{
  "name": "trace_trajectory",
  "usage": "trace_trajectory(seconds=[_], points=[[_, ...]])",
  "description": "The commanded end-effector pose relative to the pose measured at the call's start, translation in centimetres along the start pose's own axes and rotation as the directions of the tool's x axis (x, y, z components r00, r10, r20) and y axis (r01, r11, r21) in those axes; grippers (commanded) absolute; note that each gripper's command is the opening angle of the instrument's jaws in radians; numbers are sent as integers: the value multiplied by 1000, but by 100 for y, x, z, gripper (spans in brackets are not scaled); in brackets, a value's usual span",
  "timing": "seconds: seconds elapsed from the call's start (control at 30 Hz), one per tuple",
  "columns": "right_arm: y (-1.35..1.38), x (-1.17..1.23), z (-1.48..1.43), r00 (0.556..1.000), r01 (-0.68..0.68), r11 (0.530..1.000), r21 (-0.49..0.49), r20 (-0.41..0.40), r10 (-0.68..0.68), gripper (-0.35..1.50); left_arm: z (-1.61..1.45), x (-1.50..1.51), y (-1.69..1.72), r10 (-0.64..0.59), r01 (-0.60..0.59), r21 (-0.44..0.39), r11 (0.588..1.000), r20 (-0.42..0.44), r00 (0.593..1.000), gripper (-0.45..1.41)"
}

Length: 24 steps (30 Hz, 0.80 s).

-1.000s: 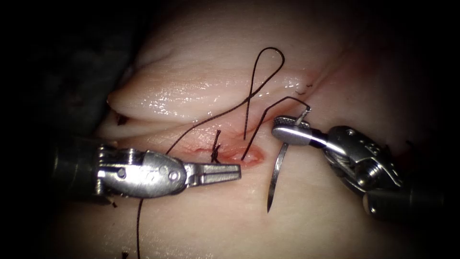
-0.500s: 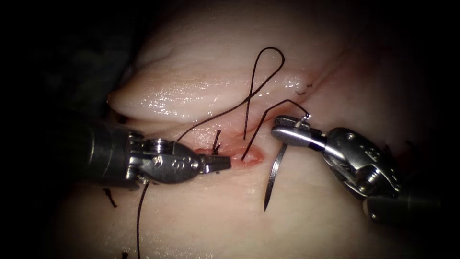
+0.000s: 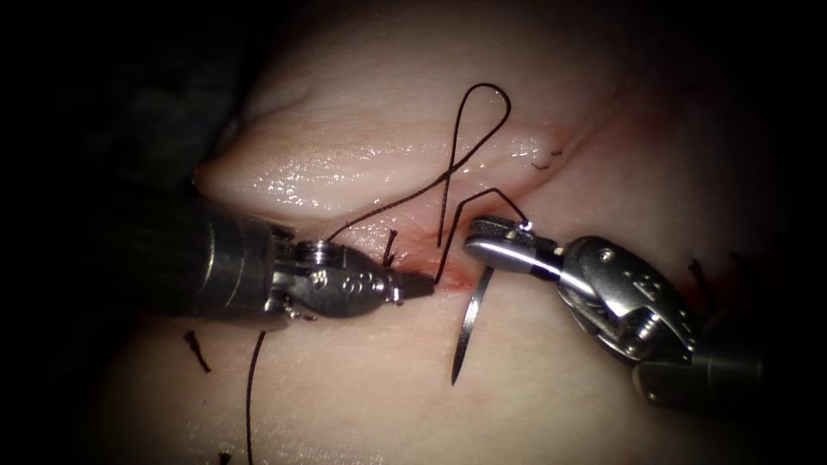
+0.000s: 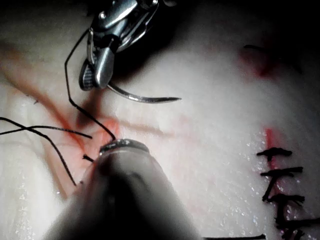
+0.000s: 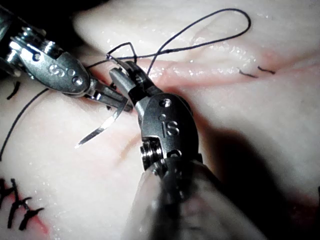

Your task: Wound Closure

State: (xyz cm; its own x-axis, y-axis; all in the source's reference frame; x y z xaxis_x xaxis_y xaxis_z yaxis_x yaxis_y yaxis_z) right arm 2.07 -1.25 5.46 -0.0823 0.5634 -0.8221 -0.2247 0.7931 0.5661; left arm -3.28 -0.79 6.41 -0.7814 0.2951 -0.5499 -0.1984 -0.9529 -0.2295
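Dark surround; bright central spotlight

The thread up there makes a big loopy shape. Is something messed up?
Nothing looks damaged. The thread just lies slack in a loop on the tissue above the cut. The right tool holds the needle near its thread end, out of the tissue. The left tool holds nothing.

This was a surgical training bench. A pale slab of tissue lay under strong endoscope light against dark surroundings, a stitched cut at its centre. Metal wristed tools came in from 9 o'clock and 4 o'clock, and black thread looped toward 12 o'clock.
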Motion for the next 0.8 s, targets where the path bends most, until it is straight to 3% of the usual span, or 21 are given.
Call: trace_trajectory(seconds=[0.03, 0.43, 0.8], points=[[1, -7, 5, 1000, 28, 1000, 2, 4, -28, -35, 9, -2, 0, -1, 1, 0, 1000, 3, 1000, -45], [7, -10, 6, 984, 179, 984, 0, 4, -179, -35, 35, -37, -9, 23, -19, -30, 999, 115, 993, -45], [15, -10, 8, 967, 254, 967, -18, 1, -254, -35, 35, -37, -9, 28, -17, -54, 998, 197, 980, -45]])
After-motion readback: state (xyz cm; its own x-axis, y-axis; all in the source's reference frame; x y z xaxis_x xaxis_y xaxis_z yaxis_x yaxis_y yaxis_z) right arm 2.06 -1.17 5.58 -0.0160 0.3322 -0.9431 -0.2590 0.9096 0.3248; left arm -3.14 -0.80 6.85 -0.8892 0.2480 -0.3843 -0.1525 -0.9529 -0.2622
